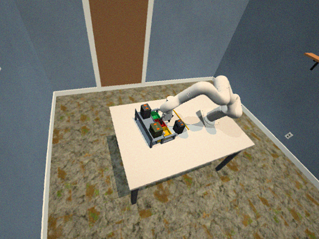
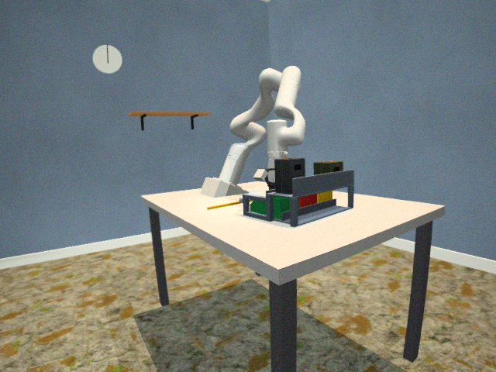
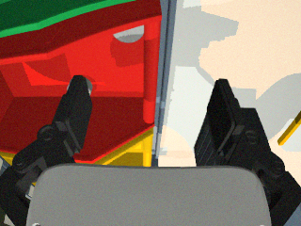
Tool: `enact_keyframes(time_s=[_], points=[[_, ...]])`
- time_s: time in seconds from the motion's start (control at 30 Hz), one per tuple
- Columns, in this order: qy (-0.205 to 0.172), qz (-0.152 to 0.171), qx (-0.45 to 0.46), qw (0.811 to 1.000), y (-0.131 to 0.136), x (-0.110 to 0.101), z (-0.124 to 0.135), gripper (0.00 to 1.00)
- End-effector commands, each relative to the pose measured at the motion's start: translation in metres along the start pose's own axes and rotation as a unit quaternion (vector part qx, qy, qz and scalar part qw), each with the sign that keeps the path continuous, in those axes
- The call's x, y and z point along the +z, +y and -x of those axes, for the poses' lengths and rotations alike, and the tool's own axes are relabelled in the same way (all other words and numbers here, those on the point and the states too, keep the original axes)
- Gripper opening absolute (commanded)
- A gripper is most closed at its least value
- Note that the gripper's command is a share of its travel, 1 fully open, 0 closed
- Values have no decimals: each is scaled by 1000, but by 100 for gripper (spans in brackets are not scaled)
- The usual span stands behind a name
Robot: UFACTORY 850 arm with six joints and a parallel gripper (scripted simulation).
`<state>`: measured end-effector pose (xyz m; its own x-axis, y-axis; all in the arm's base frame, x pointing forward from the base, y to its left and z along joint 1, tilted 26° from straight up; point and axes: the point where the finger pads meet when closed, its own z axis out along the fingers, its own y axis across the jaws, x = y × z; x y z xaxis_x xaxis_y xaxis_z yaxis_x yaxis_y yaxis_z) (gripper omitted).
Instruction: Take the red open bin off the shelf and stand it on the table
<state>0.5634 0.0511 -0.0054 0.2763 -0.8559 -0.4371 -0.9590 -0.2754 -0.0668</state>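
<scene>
The red bin (image 1: 163, 122) (image 2: 308, 200) (image 3: 118, 113) sits in the shelf (image 1: 149, 124) (image 2: 320, 184) (image 3: 164, 71), between the green bin (image 1: 154, 116) (image 2: 280, 207) (image 3: 28, 19) and the yellow bin (image 1: 167, 131) (image 2: 325, 196) (image 3: 148, 141). Pale round parts (image 3: 129, 34) show inside it, one partly behind a finger. My gripper (image 1: 166, 120) (image 3: 150, 90) is open and empty, pointing down. In the wrist view one finger is over the red bin's inside and the other is beyond its front lip, outside the shelf's front rail. The fingertips' exact height is unclear.
A black box (image 1: 145, 111) (image 2: 289, 176) and an olive box (image 1: 155, 130) (image 2: 328, 166) stand on the shelf's upper board. Another black box (image 1: 179, 127) stands on the table (image 1: 178, 161) (image 2: 360, 228) in front of the shelf. A yellow rod (image 2: 223, 205) (image 3: 290, 128) lies in front.
</scene>
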Motion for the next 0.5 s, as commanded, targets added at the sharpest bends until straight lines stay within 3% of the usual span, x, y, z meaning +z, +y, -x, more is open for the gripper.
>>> enact_keyframes(time_s=[0.0, 0.47], points=[[0, -1, 0, 1000, -1, 1, 0, 100], [0, -1, 0, 1000, -1, 9, 0, 100]])
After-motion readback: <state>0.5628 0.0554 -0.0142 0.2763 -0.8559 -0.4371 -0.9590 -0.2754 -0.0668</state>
